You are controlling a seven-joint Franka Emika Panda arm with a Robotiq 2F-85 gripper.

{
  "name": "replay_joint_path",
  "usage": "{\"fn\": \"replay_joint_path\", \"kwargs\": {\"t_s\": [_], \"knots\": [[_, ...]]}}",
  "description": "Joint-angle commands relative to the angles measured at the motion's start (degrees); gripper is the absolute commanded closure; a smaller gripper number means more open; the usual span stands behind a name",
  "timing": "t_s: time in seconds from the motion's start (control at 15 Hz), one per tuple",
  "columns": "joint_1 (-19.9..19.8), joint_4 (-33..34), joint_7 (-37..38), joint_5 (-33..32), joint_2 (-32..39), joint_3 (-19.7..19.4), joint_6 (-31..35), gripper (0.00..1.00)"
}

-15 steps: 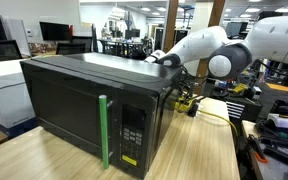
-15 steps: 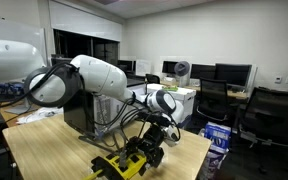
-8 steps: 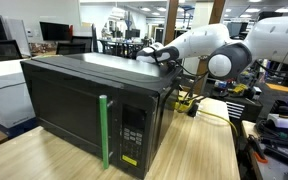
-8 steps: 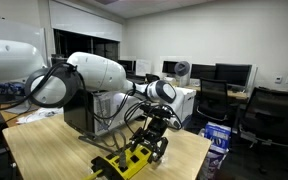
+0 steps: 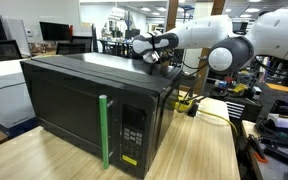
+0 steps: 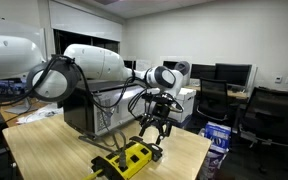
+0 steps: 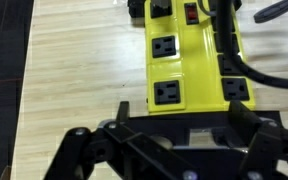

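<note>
Office lab, wooden table [image 7: 74,70]: yellow power strip [image 7: 189,55] lies at 12 o'clock from our gripper [image 6: 154,143], jaws spread wide, holding nothing, hovering above. We would stay square to it, clear of black cables [image 7: 226,40] at 2 o'clock.

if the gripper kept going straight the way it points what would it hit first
Most likely the yellow power strip on the wooden table: the open gripper points down over its end. Depth is unclear, so it might touch bare wood beside it.
</note>
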Motion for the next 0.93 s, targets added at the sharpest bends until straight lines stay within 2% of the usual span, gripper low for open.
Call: {"fn": "replay_joint_path", "kwargs": {"t_s": [0.0,0.13,0.27,0.6,0.67,0.87], "knots": [[0.4,-0.9,0.0,2.0,-4.5,0.7,-2.5,0.00],[0.7,-1.0,0.3,2.4,-7.1,1.2,-4.3,0.00],[0.9,-1.7,0.5,3.5,-10.0,2.1,-9.2,0.00],[1.2,-2.5,-0.2,6.5,-16.8,4.3,-27.4,0.00],[1.2,-2.6,1.5,7.5,-17.9,4.7,-31.3,0.00],[1.2,-2.6,3.1,8.9,-19.6,5.2,-39.2,0.00]]}}
